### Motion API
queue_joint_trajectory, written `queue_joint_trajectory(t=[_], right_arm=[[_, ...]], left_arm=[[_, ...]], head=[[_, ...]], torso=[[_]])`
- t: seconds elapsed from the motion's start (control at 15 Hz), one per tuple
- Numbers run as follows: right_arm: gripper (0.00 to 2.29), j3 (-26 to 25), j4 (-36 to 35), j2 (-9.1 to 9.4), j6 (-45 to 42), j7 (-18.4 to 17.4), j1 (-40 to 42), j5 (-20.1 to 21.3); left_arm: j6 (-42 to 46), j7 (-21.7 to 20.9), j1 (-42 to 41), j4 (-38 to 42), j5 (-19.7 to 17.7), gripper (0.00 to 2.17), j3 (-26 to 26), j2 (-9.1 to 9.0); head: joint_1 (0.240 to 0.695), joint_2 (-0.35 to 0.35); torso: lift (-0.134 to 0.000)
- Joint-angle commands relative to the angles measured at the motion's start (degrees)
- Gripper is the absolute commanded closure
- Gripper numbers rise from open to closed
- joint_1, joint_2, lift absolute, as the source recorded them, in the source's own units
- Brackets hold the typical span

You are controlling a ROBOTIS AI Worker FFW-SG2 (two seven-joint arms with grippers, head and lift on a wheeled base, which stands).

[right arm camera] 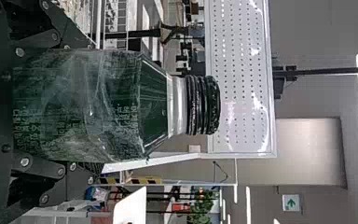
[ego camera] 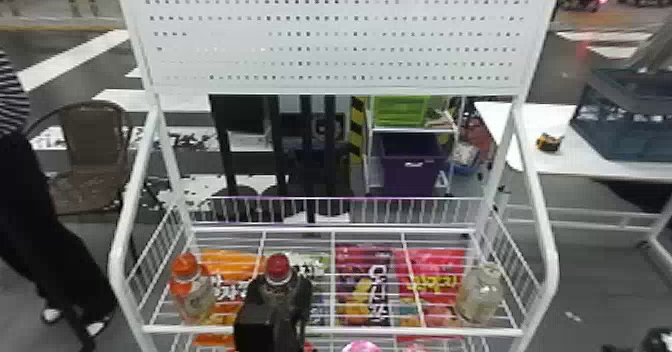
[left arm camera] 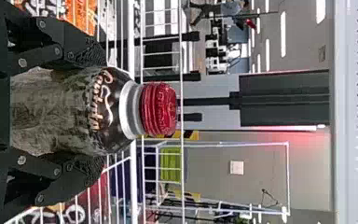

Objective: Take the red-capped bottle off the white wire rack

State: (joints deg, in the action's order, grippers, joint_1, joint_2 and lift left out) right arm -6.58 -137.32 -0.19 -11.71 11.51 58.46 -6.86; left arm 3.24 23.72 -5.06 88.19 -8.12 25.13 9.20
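- At the middle of the white wire rack, in the head view, the red-capped bottle stands upright between the fingers of the left gripper, which look closed on both its sides.
- Done, as I judge it: the reach and the grip. Whether the base has left the wires I cannot tell – the gripper and arm cover it.
- Left to do: raise it if it rests there, draw it out over the front rail, and bring it clear of the rack. I would put the task near its midpoint.
- The right gripper is closed around a dark green bottle with a ridged black cap, so it seems to have no room for this job.
- The red cap is ribbed and glossy, above a pale collar; the shoulders below are dark and rounded, with light curly lettering, and the lower body looks cloudy and crinkled, as if wrapped in film.
- The rack is smooth white tube and thin straight wire, topped by a flat panel with rows of small holes.
- Toward its left end is an orange-capped bottle, toward its right end a clear, round-shouldered jar – both apart from the gripper. Shiny, bright packets show through the wires.
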Motion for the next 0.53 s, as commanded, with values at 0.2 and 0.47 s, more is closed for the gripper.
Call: queue_joint_trajectory(t=[0.2,0.47], right_arm=[[1.13,0.3,-0.4,0.02,1.8,0.0,-0.9,0.6],[1.13,0.5,-0.3,-0.07,1.8,0.0,-1.0,0.6]], left_arm=[[-15.5,-0.2,-14.5,32.8,0.3,2.15,-0.9,5.74],[-20.4,-0.9,-24.8,48.6,1.4,2.14,-7.1,7.94]], head=[[0.499,0.000],[0.499,0.000]], torso=[[0.000],[0.000]])
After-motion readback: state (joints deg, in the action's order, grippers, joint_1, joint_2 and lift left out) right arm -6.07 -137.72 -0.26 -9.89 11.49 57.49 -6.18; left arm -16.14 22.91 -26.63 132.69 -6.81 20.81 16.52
